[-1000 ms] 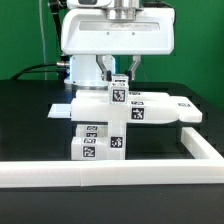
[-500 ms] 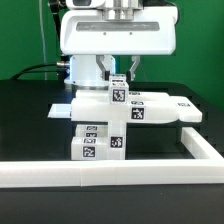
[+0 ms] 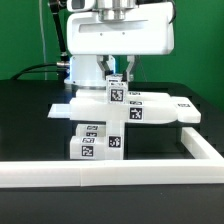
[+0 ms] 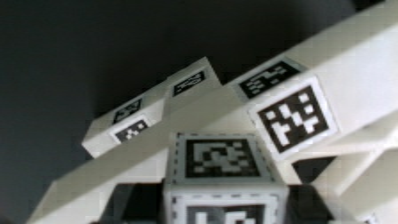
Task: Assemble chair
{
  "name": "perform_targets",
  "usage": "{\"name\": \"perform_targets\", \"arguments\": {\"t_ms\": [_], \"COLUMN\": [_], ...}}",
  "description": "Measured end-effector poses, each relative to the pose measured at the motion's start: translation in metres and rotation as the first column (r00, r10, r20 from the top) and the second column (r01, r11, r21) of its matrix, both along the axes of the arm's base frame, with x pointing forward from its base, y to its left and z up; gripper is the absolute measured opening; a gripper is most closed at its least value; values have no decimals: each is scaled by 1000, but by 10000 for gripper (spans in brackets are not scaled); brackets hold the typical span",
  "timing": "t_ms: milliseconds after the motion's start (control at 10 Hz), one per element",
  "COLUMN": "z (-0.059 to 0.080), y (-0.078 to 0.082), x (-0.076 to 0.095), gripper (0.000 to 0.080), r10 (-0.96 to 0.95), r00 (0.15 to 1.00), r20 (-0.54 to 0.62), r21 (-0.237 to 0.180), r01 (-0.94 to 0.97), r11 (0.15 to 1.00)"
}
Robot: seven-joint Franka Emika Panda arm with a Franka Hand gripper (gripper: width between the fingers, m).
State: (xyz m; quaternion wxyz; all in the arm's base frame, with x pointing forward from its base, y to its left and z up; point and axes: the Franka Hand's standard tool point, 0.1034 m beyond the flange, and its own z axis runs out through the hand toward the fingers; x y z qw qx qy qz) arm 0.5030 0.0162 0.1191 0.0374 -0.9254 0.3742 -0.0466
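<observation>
The chair stands partly put together in the middle of the black table. A flat white seat panel (image 3: 160, 105) lies across tagged white blocks (image 3: 95, 145). An upright tagged white bar (image 3: 115, 97) rises at the panel's front. My gripper (image 3: 117, 72) comes down from above and is shut on the top of that bar. In the wrist view the bar's tagged end (image 4: 222, 160) sits between my dark fingers (image 4: 134, 205), with my gripper (image 4: 222, 205) closed round it. A long white tagged chair piece (image 4: 294, 110) runs slantwise behind it, and another tagged piece (image 4: 160, 105) lies beyond.
A long white border rail (image 3: 110, 172) runs along the table's front edge. It turns back along the exterior view's right (image 3: 200, 145). A green wall and black cables lie behind the arm's white base.
My gripper and the bar it holds are still in about the same place. The grip has closed on the bar.
</observation>
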Motion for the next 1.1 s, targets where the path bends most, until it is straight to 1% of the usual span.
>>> {"name": "perform_targets", "arguments": {"t_ms": [300, 400, 500, 600, 700, 800, 900, 1000, 1100], "z": [0, 0, 0, 0, 0, 0, 0, 0, 0], "y": [0, 0, 0, 1, 1, 4, 9, 10, 9], "x": [1, 1, 1, 1, 0, 0, 0, 0, 0], "gripper": [284, 284, 335, 472, 472, 608, 637, 637, 648], "r10": [-206, -240, -237, -231, -205, -181, -106, 12, 90], "r00": [979, 971, 971, 973, 979, 983, 994, 1000, 996], "r20": [-9, -10, -11, -10, -10, -13, -12, -8, -7], "r21": [23, 27, 26, 26, 22, 16, -6, -22, -30], "r01": [206, 241, 237, 231, 205, 181, 106, -12, -91], "r11": [978, 970, 971, 973, 979, 983, 994, 1000, 995]}}
